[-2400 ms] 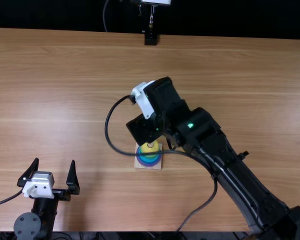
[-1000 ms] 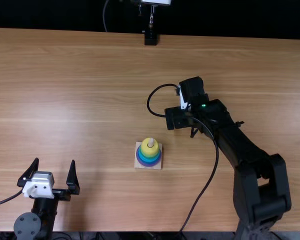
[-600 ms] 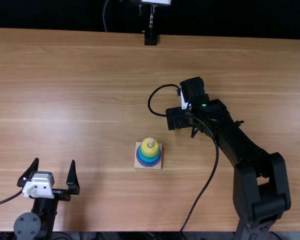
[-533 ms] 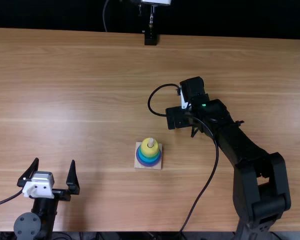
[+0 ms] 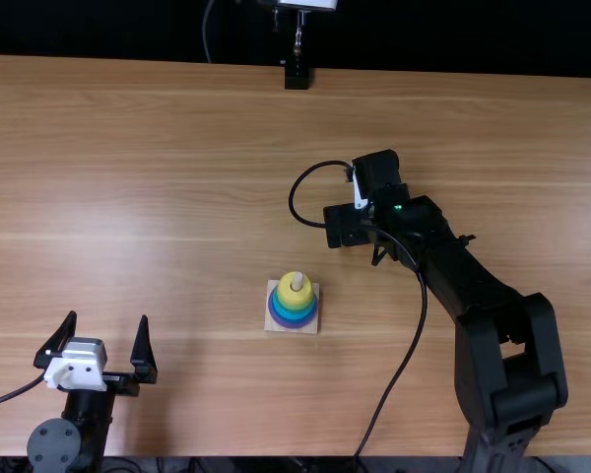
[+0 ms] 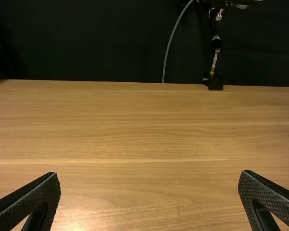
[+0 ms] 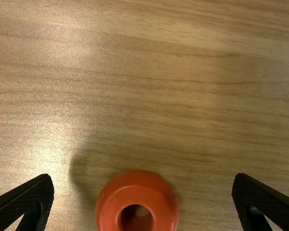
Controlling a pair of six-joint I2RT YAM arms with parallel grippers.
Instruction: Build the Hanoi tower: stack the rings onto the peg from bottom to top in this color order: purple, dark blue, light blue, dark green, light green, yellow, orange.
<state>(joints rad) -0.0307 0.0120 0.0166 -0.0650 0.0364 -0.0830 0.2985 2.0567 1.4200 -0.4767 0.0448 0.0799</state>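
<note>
Near the middle of the table, the ring stack (image 5: 294,303) stands on a pale square base, with a yellow ring on top, blue and purple rings below, and the peg tip poking out. My right gripper (image 5: 350,227) is up and to the right of the stack, pointing down at the table. In the right wrist view an orange ring (image 7: 137,202) lies on the wood between the spread fingers of my right gripper (image 7: 142,202), touched by neither. At the lower left, my left gripper (image 5: 100,340) is open and holds nothing; the left wrist view shows the left gripper (image 6: 149,197) wide apart over bare wood.
A black stand (image 5: 296,75) rises at the far edge of the table (image 5: 158,148). The right arm's cable (image 5: 404,360) hangs in a loop to the right of the stack.
The right arm has swung away from above the stack, up and to the right, uncovering the yellow-topped rings. It has since shifted only slightly left. The left arm has stayed still.
</note>
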